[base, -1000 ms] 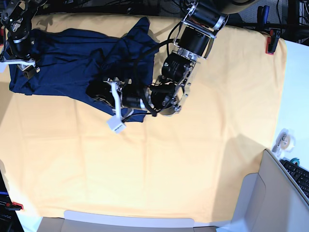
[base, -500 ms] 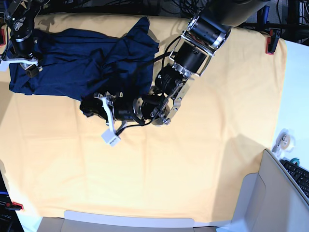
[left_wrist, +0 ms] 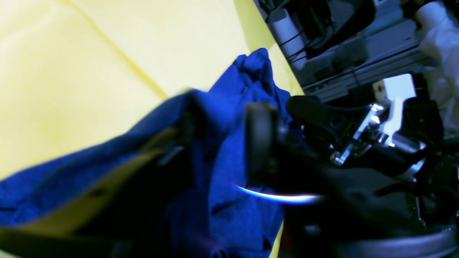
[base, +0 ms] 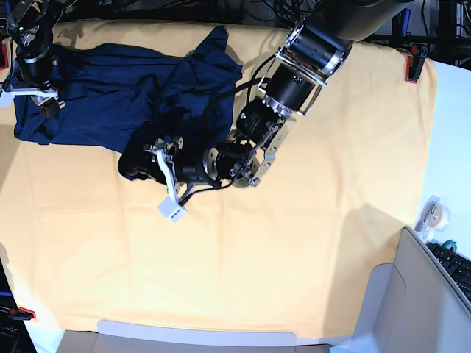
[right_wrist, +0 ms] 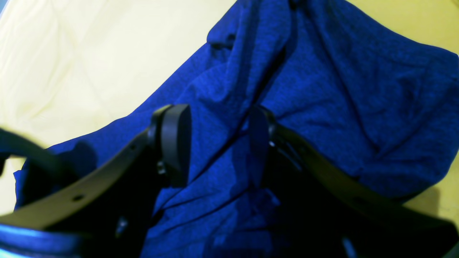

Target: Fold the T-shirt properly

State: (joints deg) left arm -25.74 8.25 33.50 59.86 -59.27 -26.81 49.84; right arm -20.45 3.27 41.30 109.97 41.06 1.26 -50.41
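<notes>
While the left arm swept toward the table's left side over the last second, the left gripper (base: 151,158) dragged the lower flap of the T-shirt (base: 103,88) along with it. That corner of navy fabric, which had trailed out toward the middle of the yellow-orange cloth (base: 257,257), now sits bunched at the left gripper, out past the shirt's front edge.

Left gripper state: the wrist view is smeared by motion, but its jaws read as parted, with blue knit lying loose in the gap rather than pinched. I judge it has just let go of the flap.

Right gripper (right_wrist: 217,143): jaws apart, straddling a raised crease without clamping it. It has kept its place over the far left end of the shirt through the same second.

Shirt location: the upper left of the cloth, spread wide along the back edge, with one sleeve or corner peaked up near the middle and a rumpled mound at the left gripper.

Reading for the task: one side has been brought inward, but the drop looks lumpy, not flat. The fold is only partly made, and smoothing seems needed next.
</notes>
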